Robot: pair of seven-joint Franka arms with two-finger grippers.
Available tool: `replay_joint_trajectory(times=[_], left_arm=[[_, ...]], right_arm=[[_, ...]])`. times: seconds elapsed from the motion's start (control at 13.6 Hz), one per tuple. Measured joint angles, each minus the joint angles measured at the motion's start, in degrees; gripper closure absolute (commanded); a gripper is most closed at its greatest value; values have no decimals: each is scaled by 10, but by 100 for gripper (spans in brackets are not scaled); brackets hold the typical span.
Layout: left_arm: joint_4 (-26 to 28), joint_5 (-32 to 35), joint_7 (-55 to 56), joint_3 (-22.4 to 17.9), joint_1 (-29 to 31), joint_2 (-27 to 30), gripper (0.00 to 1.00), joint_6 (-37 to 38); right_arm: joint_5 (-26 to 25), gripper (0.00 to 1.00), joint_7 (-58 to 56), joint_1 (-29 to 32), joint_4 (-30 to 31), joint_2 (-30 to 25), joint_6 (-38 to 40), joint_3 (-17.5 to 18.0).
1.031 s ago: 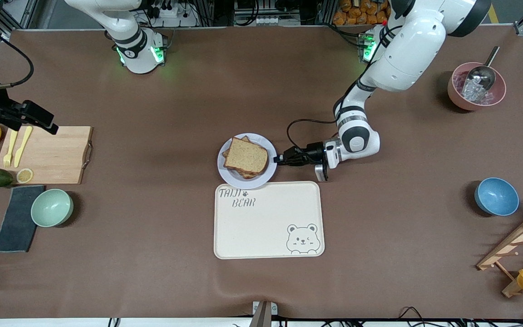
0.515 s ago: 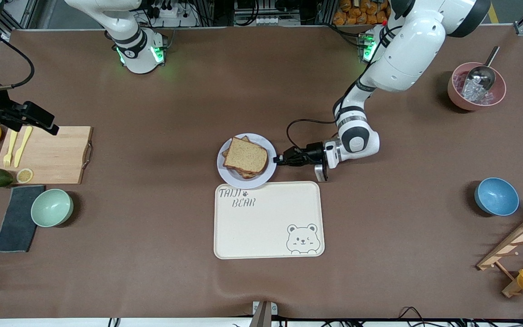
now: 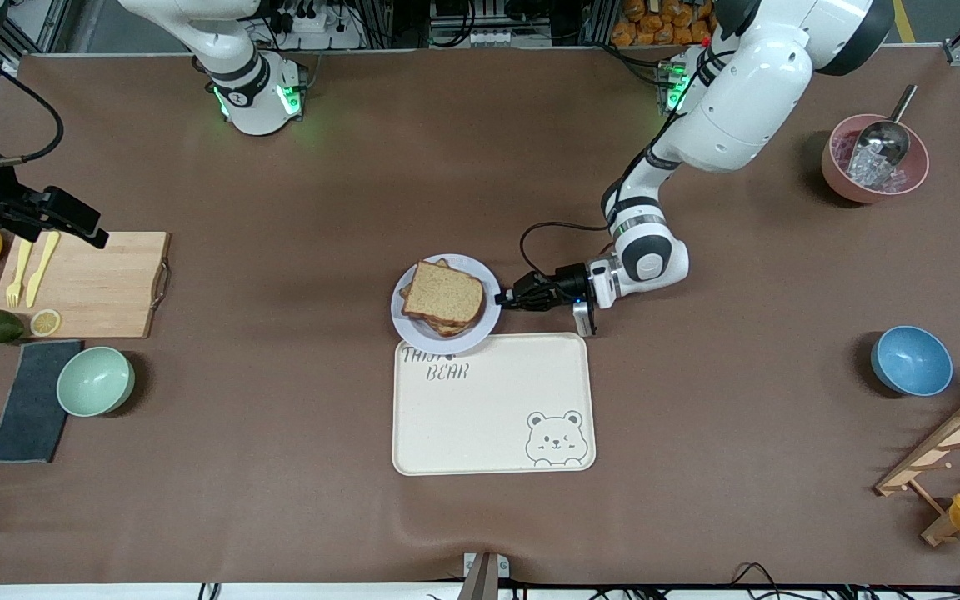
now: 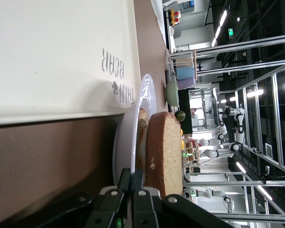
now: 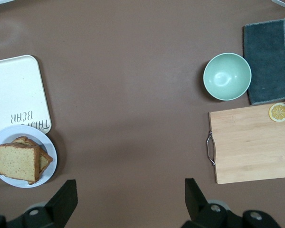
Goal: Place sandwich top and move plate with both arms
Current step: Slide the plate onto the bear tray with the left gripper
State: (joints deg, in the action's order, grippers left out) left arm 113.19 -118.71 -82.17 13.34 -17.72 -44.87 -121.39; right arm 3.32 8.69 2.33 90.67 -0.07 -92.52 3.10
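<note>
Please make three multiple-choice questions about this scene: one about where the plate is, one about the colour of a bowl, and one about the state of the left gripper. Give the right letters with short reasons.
1. Where does the plate sit?
A. on the wooden cutting board
B. overlapping the edge of the cream tray that lies farther from the front camera
C. inside the blue bowl

2. What colour is the bowl beside the dark cloth?
A. pale green
B. red
C. black

3. What is the left gripper doing?
A. hanging open high above the pink bowl
B. holding the yellow fork
C. shut on the plate's rim

Answers: 1 B, the plate covers part of the tray's lettering. 2 A, the front and right wrist views both show it pale green. 3 C, the left wrist view shows the fingers closed on the rim, with the sandwich top lying on the stack. The right gripper is open, waiting above the table.
</note>
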Motion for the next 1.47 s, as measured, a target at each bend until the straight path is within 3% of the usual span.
replay_joint_trajectory(times=[0.88,1.47], left_arm=[[-16,-24,0,121,107,2,100,-32],[-46,-24,42,127,133,31,100,-83]], right_arm=[[0,0,0,0,0,1,0,0],[0,0,0,-1,0,4,0,1]])
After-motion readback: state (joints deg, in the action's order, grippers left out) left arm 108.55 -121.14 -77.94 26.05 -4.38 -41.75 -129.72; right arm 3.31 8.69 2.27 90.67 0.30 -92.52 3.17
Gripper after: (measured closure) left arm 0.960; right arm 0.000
